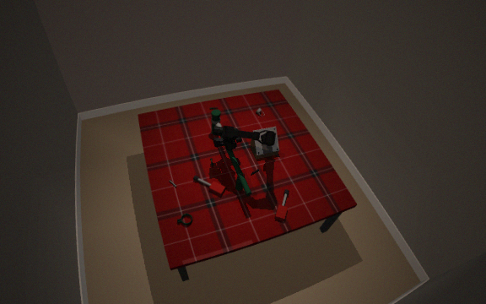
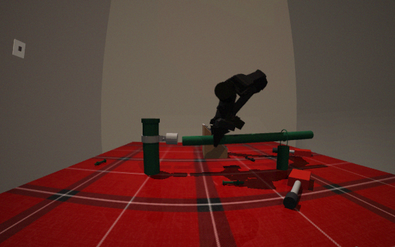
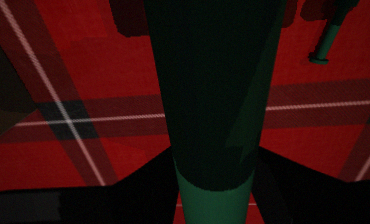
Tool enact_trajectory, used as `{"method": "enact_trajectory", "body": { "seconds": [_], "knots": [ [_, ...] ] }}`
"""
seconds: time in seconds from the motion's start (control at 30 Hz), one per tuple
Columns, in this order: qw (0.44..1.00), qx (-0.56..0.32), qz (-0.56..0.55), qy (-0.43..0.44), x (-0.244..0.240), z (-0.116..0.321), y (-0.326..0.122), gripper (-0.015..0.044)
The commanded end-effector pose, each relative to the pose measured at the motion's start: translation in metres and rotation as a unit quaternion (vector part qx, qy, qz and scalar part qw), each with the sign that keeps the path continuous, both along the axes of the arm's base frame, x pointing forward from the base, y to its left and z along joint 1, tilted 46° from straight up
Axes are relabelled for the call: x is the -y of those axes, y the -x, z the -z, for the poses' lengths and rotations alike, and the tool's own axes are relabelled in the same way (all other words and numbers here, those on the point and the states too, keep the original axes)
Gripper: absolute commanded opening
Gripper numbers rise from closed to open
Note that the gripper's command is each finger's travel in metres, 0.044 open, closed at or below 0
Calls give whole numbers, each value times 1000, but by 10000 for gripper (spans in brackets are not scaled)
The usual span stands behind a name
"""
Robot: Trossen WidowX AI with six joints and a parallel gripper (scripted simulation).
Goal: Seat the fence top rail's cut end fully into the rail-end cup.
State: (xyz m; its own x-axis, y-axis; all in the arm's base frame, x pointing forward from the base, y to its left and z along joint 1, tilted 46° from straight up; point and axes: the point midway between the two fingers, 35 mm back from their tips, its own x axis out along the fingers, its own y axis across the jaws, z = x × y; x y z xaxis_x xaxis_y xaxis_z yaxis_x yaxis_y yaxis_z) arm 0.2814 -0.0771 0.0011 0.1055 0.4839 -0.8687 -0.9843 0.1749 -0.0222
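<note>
The green rail (image 1: 239,171) (image 2: 252,138) (image 3: 216,207) passes through the loop cap's ring (image 2: 284,130) on the small post (image 2: 282,158). It is nearly level, its cut end slightly lower. My gripper (image 2: 216,142) (image 3: 209,149) is shut on the rail, between the ring and the cut end. The white rail-end cup (image 2: 172,138) hangs on the brace band (image 2: 150,138), high on the big green post (image 2: 151,158) near its cap (image 1: 215,113) (image 2: 150,120). In the exterior view, the cut end is a little right of the cup's mouth and slightly below its centre, with a gap between. The cup's inside is hidden.
Two red-headed mallets (image 1: 217,188) (image 1: 282,212) lie on the plaid table (image 2: 170,223). Small green bolts (image 2: 233,182) (image 2: 100,162) (image 3: 327,42) lie around. A green ring clamp (image 1: 186,219) lies near one corner, and a small white part (image 1: 259,111) at the far side.
</note>
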Motion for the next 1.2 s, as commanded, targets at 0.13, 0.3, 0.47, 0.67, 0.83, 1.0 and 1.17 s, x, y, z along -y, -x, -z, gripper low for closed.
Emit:
{"method": "enact_trajectory", "body": {
  "seconds": [0.13,0.3,0.47,0.67,0.83,1.0,1.17],
  "knots": [
    [1000,0,0,1,0,0,0,0],
    [1000,0,0,1,0,0,0,0],
    [1000,0,0,1,1,0,0,0],
    [1000,0,0,1,3,-1,0,0],
    [1000,0,0,1,5,-1,-1,0],
    [1000,0,0,1,7,-1,-1,0],
    [1000,0,0,1,9,-1,-2,0]
  ]
}}
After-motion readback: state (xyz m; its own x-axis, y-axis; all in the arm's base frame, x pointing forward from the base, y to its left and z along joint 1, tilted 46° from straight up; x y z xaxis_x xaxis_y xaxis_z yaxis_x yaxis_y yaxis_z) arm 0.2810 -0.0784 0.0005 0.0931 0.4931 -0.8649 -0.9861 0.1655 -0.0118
